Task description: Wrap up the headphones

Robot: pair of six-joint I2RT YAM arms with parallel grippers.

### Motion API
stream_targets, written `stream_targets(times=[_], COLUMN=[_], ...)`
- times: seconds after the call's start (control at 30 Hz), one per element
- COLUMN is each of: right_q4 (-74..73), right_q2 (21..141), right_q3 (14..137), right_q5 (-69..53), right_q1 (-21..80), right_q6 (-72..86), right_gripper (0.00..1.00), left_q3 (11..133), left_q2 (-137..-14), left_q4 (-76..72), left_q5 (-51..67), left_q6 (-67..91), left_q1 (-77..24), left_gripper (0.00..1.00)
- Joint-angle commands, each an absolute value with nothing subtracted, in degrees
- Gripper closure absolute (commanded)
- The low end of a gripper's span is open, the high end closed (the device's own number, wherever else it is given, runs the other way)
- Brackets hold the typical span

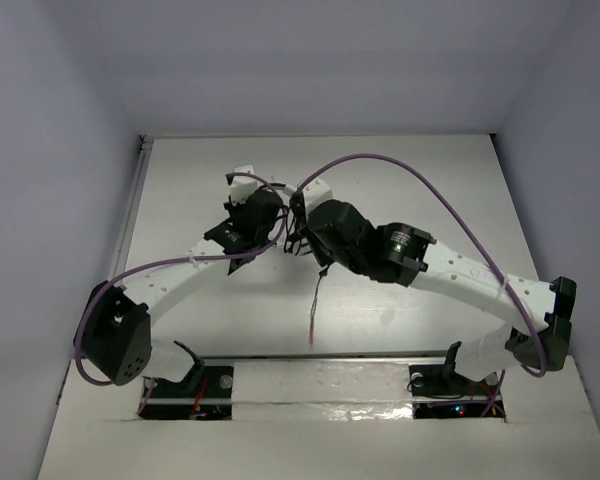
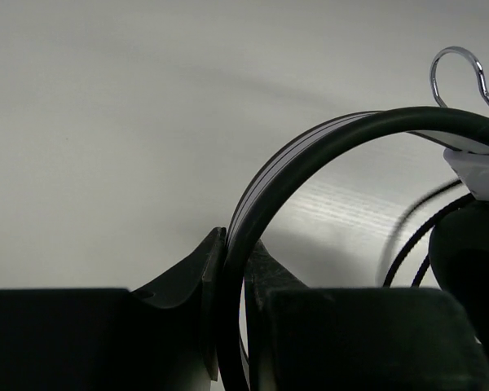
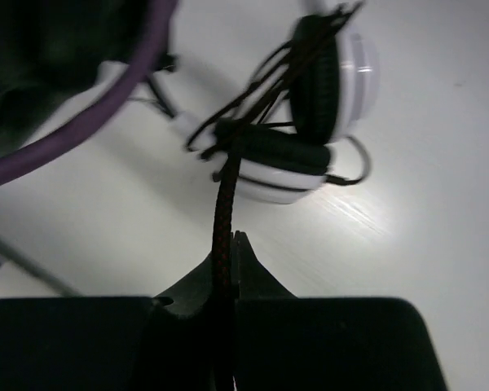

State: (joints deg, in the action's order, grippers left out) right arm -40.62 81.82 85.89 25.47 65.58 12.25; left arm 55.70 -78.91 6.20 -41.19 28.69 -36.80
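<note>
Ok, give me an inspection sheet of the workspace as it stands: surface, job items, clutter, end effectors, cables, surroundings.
Surface: white table, bare where visible.
Job's things: headphones at mid-table between the arms; their thin black cable looped around the earcups, with one loose end trailing toward the near edge.
Clutter: nothing seen.
End effectors: left end effector shut on the headband; right end effector shut on the cable.
Cables: purple robot cables arch over both arms, one passing close to the headphones.
Surroundings: plain white walls on three sides.
</note>
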Motion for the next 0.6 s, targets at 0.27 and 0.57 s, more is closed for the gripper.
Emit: stream_targets(times=[0.27,0.57], right_q4=[-43.33,-52.81], right_q2=[82.35,82.45], right_q3=[93.68,101.79], right_q5=[34.63,27.25], right_q1=[56.60,58.53], right_q6=[4.31,6.06], right_gripper=[1.00,1.00], left_q3=[52.56,58.17], left_q2=[-70.30,-75.50], left_q4=[10.90,8.36], left_q5=[-39.47,-36.51], left_q6=[30.67,32.08], left_q1=[-39.20,-37.71], left_gripper=[1.00,1.00])
